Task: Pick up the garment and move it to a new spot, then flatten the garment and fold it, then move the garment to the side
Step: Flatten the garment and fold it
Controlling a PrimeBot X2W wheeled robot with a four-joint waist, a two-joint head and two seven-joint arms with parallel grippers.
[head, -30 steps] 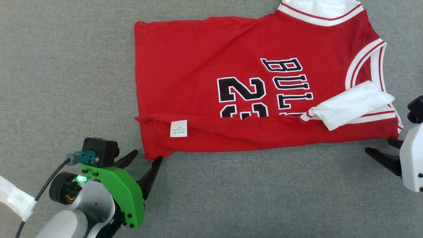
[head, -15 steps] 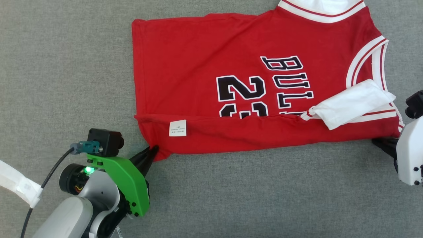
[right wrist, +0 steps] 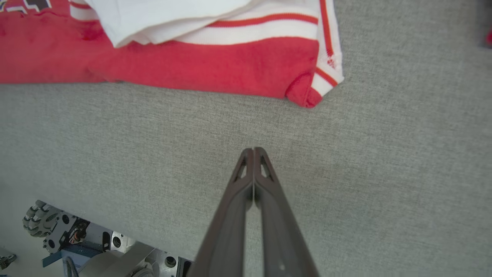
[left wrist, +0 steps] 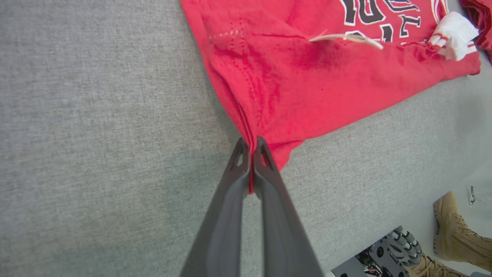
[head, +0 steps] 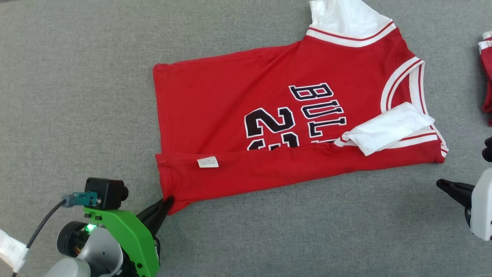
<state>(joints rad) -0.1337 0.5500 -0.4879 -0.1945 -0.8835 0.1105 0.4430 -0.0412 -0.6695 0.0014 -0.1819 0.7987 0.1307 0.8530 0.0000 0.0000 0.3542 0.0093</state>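
Left gripper [head: 166, 201]: head view, at 7 o'clock; fingers pinched tight on the near hem corner of the jersey [head: 230, 115].
Jersey: flat on the grey mat [head: 77, 96], mid-frame. Its near side is folded over, with a white tag [head: 208, 162] showing.
Long axis: 8 to 2 o'clock, hem end at the left gripper, collar toward 1 o'clock.
Right gripper [head: 442, 184]: at 4 o'clock, apart from the jersey. The shoulder corner lies near it, toward 11 o'clock.
Red cloth [head: 487, 73]: at the 3 o'clock edge, well apart.
Left wrist view: left gripper [left wrist: 251, 145] clamped with red hem sandwiched between the fingers. The jersey [left wrist: 307, 77] fans out toward 1 o'clock, and a boot [left wrist: 455, 227] sits at 4 o'clock.
Right wrist view: right gripper [right wrist: 253, 152] has its fingers pressed together on nothing. The jersey [right wrist: 192, 65] corner lies at 1 o'clock, not touching.
Next move, as a judgement: the left arm has the hem end. The right arm is nearer the shoulder corner and would have to open and reach for it.
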